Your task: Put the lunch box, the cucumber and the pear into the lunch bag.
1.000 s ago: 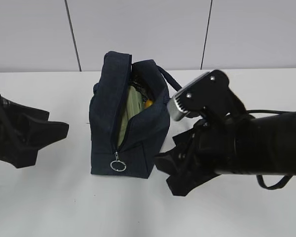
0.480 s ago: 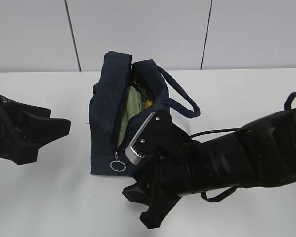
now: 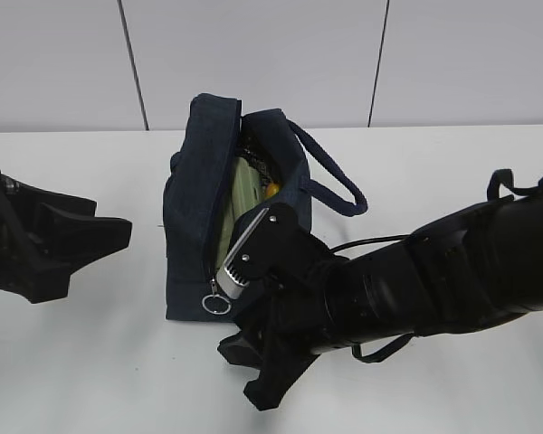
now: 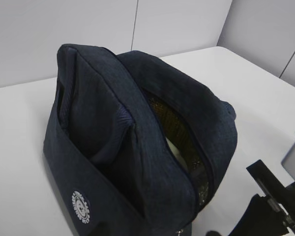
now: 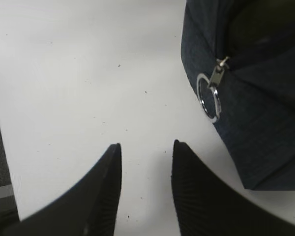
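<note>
The navy lunch bag stands mid-table with its zipper open. Inside it I see the sage-green lid of the lunch box and a bit of the yellow pear. I cannot make out the cucumber. The metal ring pull hangs at the bag's near end. My right gripper is open and empty, low over the table just in front of that end. In the right wrist view the right gripper points at bare table, with the ring pull up and to the right. My left gripper is open, left of the bag.
The bag's looped handle lies out to the right, behind my right arm. The left wrist view looks at the lunch bag from its side, with my right arm at the lower right. A panelled wall stands behind the white table.
My right arm has swung from the right of the bag down and leftward to its near end, beside the ring pull. The left gripper has hardly moved.
</note>
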You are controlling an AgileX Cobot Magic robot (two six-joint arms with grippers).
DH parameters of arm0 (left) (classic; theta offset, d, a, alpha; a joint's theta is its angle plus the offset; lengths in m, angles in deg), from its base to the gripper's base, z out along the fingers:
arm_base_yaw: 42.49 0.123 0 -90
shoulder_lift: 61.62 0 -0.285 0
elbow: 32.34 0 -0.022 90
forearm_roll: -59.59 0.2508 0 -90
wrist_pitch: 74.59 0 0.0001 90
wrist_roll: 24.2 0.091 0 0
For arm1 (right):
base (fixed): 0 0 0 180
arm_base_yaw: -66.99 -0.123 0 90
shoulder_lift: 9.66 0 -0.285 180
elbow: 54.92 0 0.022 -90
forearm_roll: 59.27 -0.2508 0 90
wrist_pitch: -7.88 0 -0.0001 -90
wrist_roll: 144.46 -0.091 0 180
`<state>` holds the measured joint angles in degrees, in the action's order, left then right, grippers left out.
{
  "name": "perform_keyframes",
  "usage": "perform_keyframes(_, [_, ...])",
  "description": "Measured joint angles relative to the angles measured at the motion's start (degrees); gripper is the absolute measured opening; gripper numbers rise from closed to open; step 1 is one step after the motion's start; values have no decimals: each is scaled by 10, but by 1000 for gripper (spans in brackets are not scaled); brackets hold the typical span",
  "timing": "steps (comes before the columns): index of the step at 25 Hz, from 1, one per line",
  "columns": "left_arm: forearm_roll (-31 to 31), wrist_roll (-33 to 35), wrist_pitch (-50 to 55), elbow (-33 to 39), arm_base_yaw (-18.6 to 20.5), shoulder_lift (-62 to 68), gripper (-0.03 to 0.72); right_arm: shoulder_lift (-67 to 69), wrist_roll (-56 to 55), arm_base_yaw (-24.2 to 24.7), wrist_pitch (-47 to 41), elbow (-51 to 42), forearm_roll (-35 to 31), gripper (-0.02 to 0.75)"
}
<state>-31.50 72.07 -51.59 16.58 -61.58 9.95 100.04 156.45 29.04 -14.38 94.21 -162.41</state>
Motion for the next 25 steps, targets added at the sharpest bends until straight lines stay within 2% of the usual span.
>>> perform_keyframes(8, [0,0,1,0,0,0,357,1,-14,0,-10,0,0,279])
perform_keyframes(14, [0,0,2,0,0,0,326,1,-81,0,-23,0,10,279])
perform_keyframes(17, [0,0,2,0,0,0,305,-4,-195,-13,-12,0,125,277])
perform_keyframes(22, [0,0,2,0,0,0,284,-27,-523,-39,132,-6,433,267])
perform_keyframes(25, [0,0,2,0,0,0,279,-32,-765,-55,223,-30,634,264])
